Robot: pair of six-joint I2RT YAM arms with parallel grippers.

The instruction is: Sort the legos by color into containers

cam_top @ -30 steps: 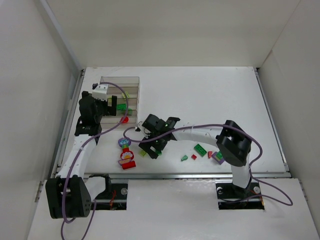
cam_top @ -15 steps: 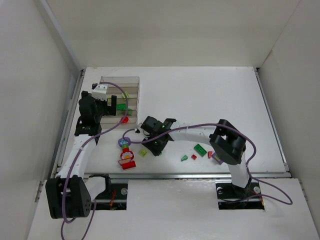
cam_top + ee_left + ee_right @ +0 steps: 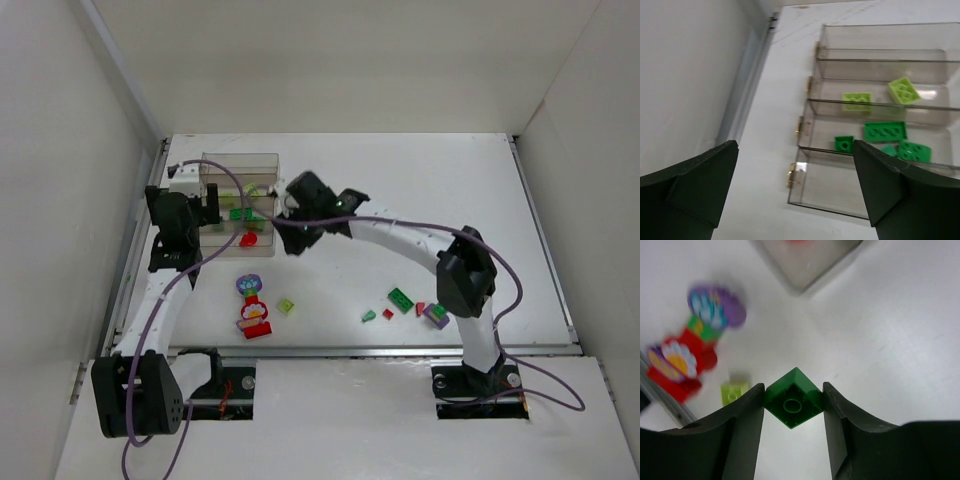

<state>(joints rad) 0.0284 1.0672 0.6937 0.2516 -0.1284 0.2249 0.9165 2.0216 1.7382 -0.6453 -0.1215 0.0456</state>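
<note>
My right gripper [image 3: 292,243] is shut on a dark green brick [image 3: 792,399], held above the table just off the near right corner of the clear tray [image 3: 240,165]. Below it lie the flower-topped piece [image 3: 695,340] and a lime brick [image 3: 734,392]. My left gripper [image 3: 212,208] is open and empty at the tray's left side [image 3: 805,165]. The tray holds lime bricks [image 3: 857,101] in one compartment, green bricks [image 3: 885,131] in the one beside it and a red brick [image 3: 249,239] in the nearest.
Loose on the table in the top view: the flower piece [image 3: 252,308], a lime brick [image 3: 287,306], green bricks [image 3: 401,299], small red pieces [image 3: 388,314] and a purple brick [image 3: 436,314]. White walls enclose the table on three sides.
My right gripper has lifted from the table beside the lime brick and swung back toward the tray with the dark green brick. My left gripper has shifted slightly left.
</note>
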